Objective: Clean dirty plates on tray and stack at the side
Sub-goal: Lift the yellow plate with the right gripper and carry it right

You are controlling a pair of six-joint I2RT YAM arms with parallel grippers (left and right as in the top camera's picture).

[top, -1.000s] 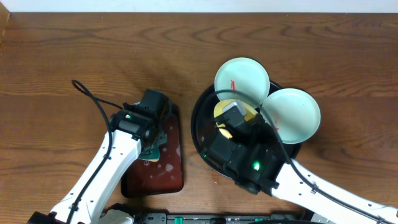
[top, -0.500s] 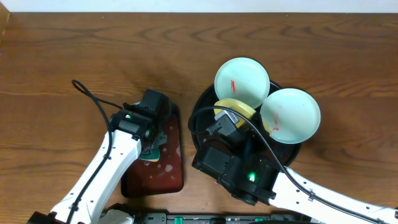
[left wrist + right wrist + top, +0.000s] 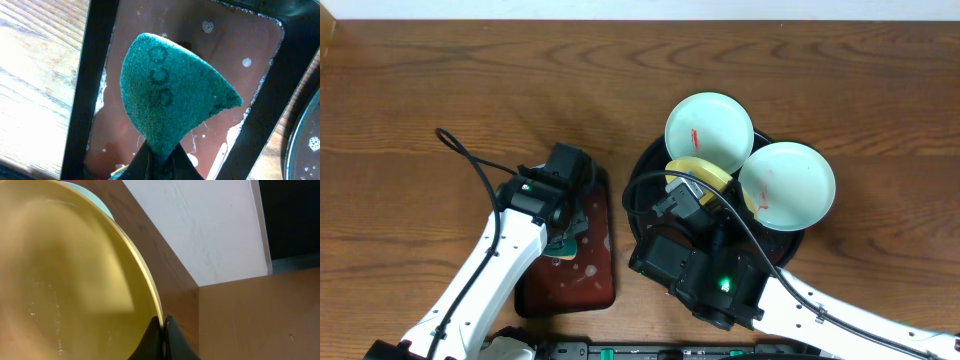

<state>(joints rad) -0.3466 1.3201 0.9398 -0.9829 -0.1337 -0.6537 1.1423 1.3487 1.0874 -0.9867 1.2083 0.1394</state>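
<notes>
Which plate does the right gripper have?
The yellow plate, pinched at its rim by the right gripper; both mint plates lie ungripped on the tray.

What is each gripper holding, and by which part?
Left gripper pinches the green sponge by its middle; right gripper clamps the yellow plate at its rim.

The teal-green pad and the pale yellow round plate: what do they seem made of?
The teal-green scouring pad looks like coarse abrasive fibre, matte and grainy, bending where the left gripper pinches it. The pale yellow round plate is probably plastic, smooth with a sheen and thin rim, clamped by the right gripper.
</notes>
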